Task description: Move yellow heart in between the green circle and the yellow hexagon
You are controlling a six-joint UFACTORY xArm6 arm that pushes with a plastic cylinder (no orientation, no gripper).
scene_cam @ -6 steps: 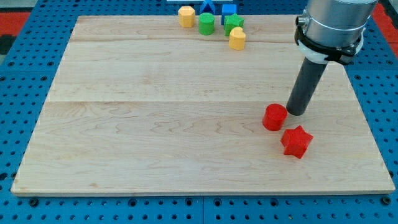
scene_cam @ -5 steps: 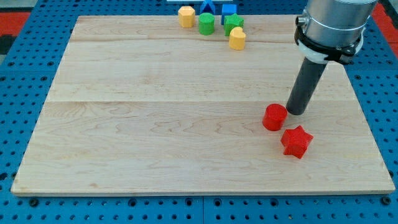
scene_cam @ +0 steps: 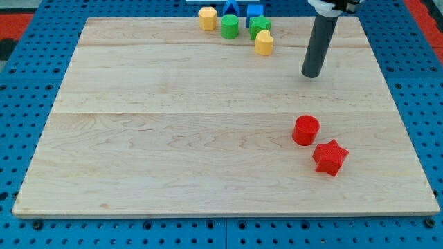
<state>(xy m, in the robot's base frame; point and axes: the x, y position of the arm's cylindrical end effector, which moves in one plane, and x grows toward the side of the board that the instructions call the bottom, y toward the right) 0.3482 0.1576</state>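
The yellow heart (scene_cam: 264, 43) lies near the view's top, just below and right of a green star-like block (scene_cam: 260, 28). The green circle (scene_cam: 230, 27) stands to the heart's upper left. The yellow hexagon (scene_cam: 207, 18) is further left of the circle. My tip (scene_cam: 311, 74) rests on the board to the right of and below the yellow heart, apart from it by a clear gap. It touches no block.
Two blue blocks (scene_cam: 255, 10) sit at the board's top edge behind the green ones. A red cylinder (scene_cam: 306, 130) and a red star (scene_cam: 329, 157) lie at the lower right. The wooden board (scene_cam: 173, 138) sits on a blue pegboard.
My tip has left the red cylinder's right side and moved up and slightly left, toward the yellow heart. The blocks have not moved.
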